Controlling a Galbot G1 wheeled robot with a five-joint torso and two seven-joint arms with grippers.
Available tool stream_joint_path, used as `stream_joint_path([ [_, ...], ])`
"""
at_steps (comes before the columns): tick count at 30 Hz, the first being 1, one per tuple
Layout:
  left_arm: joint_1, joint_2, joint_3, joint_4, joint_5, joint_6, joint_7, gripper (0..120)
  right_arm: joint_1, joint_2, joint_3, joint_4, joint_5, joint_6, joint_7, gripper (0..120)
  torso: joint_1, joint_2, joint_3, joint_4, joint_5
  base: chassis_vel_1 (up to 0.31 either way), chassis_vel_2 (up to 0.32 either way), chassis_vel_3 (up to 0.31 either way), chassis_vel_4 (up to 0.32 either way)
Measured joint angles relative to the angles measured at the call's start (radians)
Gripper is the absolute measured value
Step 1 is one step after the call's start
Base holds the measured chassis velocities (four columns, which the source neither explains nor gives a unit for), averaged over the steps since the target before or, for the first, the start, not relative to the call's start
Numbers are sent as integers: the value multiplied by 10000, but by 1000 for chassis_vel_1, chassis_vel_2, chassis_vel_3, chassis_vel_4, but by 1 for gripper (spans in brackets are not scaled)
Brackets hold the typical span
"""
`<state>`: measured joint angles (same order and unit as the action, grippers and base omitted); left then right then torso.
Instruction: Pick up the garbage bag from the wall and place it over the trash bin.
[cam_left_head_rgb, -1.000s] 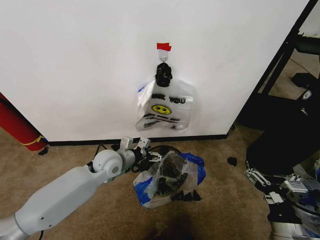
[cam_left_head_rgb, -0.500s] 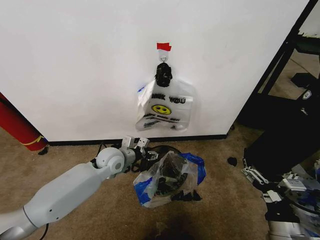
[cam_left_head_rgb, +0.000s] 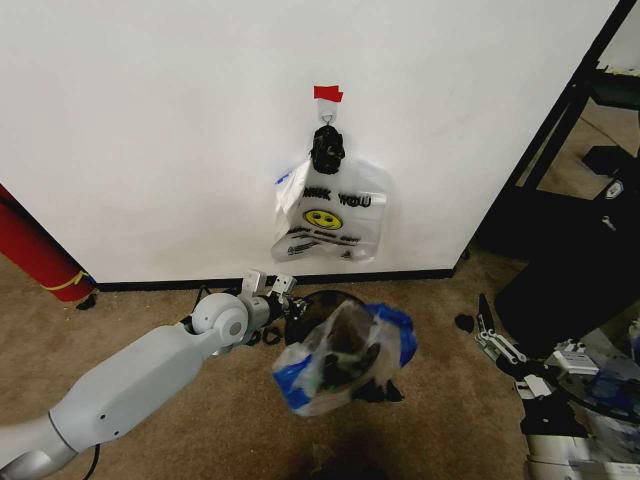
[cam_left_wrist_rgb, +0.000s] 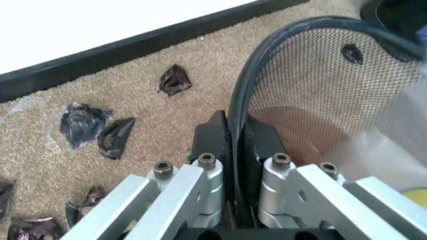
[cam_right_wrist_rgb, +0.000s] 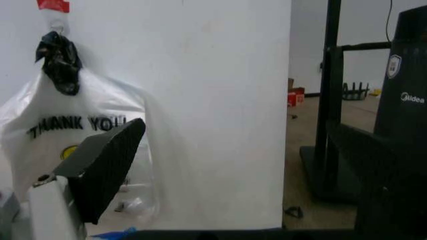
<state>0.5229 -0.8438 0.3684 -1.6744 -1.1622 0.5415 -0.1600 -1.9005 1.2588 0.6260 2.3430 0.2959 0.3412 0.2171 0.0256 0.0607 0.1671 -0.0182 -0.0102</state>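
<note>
Bag (cam_left_head_rgb: 345, 358) sits low in the head view, off the wall (cam_left_head_rgb: 150, 120), bunched over the bin (cam_left_head_rgb: 325, 300) with blue patches at its 3 and 8 o'clock; only the bin's rim at 10 o'clock is bare. I judge we're in the placing step. My left gripper (cam_left_head_rgb: 283, 305) is at that rim. The right gripper (cam_left_head_rgb: 497, 343) idles well apart at 3 o'clock. From the left wrist, the gripper (cam_left_wrist_rgb: 235, 135) is closed on the rim of the bin (cam_left_wrist_rgb: 313, 85), and the bag (cam_left_wrist_rgb: 393, 140) hangs inside. From the right wrist, both fingers show, wide apart. Next I'd need to spread the film over the bare rim.
</note>
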Motion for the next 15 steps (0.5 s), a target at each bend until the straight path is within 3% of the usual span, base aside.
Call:
stream_joint_path([
  [7,437,57,-569,-593,-473,-4,-773,3,13,-3,-2,-151,13,23,43,100,0,0,0,0,1,0,0,0,0],
  [13,2203,-226,-2630,-1946,-1335,-490,-2517,3,168,-76,-85,-263,18,-95,97,100,-1,0,-1,0,0,0,0,0,0],
  [15,2461,-245,-2841,-2128,-1420,-570,-2668,3,200,-104,-112,-279,20,-134,119,100,-1,0,-1,0,-1,0,0,0,0],
])
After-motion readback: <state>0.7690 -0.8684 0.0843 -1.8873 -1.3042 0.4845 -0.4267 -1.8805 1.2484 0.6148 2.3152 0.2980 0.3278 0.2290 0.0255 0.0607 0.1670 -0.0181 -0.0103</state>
